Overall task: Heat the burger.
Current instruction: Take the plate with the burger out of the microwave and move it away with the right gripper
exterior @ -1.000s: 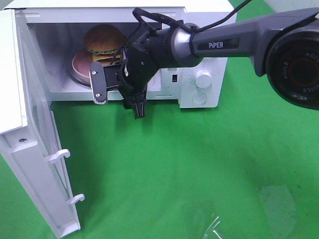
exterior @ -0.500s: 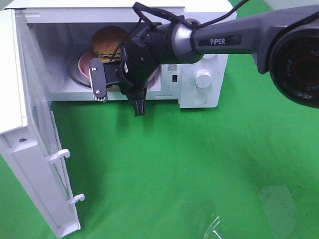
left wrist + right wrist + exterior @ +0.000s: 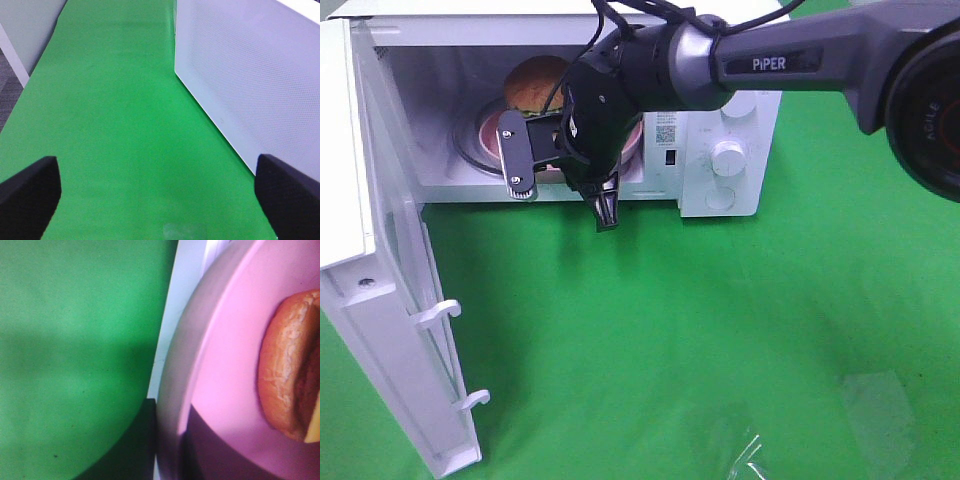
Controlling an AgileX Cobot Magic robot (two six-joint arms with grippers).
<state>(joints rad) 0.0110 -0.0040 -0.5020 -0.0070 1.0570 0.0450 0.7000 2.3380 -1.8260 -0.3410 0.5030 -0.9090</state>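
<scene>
**Spotter:** Where is the burger (image 3: 534,82) from your right tool (image 3: 558,172)?

**Operator:** Straight behind it, deeper in the microwave (image 3: 720,160). The burger sits on the pink plate (image 3: 488,140) inside the open cavity, and my right tool hangs at the mouth of that cavity, just in front of the plate's near rim. From the right wrist camera I see the plate's edge close up and one side of the bun beyond it.

**Spotter:** Is the tool clamped on anything?

**Operator:** It looks nearly clenched, and I judge it may be pinching the plate's rim, but the contact itself is hidden behind the wrist. The left tool (image 3: 160,192) is spread wide and empty, high over the green table (image 3: 720,330) beside the open door (image 3: 390,300), so it's the nearer arm for swinging that shut.

**Spotter:** What can't you make out?

**Operator:** The burger's lower layers, the plate's right half and the tool's fingertips are covered by the arm.
</scene>
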